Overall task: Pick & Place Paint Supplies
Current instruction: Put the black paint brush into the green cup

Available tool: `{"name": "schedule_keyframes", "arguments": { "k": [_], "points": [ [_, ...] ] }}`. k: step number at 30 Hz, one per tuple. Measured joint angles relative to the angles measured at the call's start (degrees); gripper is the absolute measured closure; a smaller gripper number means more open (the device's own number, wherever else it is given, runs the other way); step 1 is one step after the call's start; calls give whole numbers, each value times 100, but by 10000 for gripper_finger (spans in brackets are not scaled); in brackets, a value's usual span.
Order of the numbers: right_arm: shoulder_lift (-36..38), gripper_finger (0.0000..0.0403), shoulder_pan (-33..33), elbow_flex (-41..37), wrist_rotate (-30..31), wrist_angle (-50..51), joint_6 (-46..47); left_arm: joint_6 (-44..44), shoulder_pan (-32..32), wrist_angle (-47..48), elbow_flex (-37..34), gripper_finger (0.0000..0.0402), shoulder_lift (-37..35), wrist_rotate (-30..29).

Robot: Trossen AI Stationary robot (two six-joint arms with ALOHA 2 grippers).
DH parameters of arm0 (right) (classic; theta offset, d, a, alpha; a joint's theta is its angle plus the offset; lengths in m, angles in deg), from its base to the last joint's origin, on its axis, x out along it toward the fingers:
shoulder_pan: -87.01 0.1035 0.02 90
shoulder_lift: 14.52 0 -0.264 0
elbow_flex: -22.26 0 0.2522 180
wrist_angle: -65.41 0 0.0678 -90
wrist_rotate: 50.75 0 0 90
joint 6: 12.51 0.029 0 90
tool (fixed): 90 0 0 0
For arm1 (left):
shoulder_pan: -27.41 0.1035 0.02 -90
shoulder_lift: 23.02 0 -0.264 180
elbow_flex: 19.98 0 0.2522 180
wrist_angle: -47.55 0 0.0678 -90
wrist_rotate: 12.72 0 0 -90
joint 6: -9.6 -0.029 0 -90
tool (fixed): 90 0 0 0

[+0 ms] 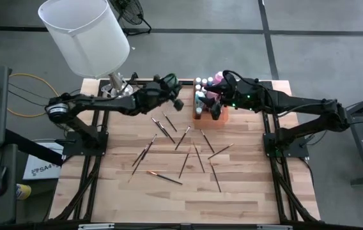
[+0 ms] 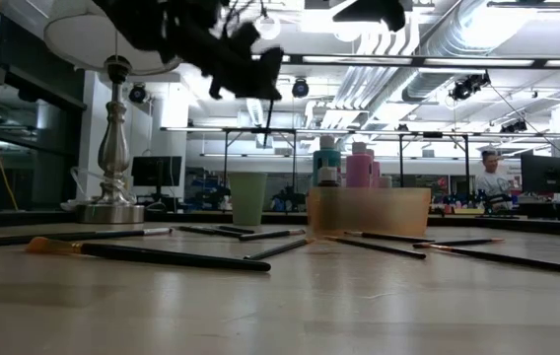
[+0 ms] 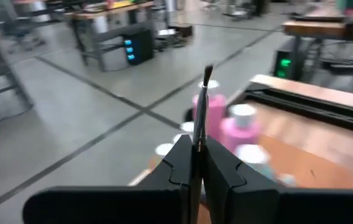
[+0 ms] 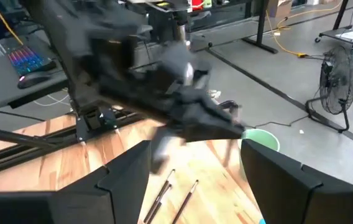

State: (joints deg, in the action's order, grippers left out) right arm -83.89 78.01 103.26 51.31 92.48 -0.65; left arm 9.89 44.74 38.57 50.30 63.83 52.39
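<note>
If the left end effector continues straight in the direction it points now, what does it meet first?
Probably the cluster of paint bottles directly ahead. The left end effector, shut on a paintbrush, points at the pink ones in its wrist view. Depth is unclear, so which bottle comes first cannot be told.

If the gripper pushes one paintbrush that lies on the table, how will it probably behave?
A paintbrush looks thin and straight, so probably stiff and light. Its round handle may roll or slide on the smooth wooden table. Lying flat, it is likely hard to pinch.
</note>
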Motion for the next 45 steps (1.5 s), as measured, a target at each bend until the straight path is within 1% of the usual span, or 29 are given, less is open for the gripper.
{"name": "schedule_keyframes", "arguments": {
  "k": [5, 8, 16, 20, 28, 32, 41, 45],
  "points": [
    [0, 163, 4, 0, -30, 3, 11, 125, 491, -639, -6, 391, 392, -118],
    [0, 164, 0, 0, -18, 4, 11, 299, 775, -684, -6, 391, 528, -146],
    [-2, 165, 0, 0, -20, 7, 57, 320, 1342, -727, -6, 391, 801, -98],
    [-2, 165, 0, 0, -5, 5, 55, 347, 1470, -717, -6, 382, 974, 206],
    [-4, 165, 0, 0, 49, 7, 55, 453, 1455, -729, -3, 346, 1060, 205],
    [-4, 165, 0, 0, 50, 7, 57, 449, 1455, -756, -3, 317, 1015, 202],
    [-4, 165, 0, 0, 50, 7, 57, 399, 1455, -756, 0, 206, 909, 202],
    [-4, 165, 0, 0, 48, 7, 184, 399, 1455, -720, 1, 179, 909, 317]
  ]
}}
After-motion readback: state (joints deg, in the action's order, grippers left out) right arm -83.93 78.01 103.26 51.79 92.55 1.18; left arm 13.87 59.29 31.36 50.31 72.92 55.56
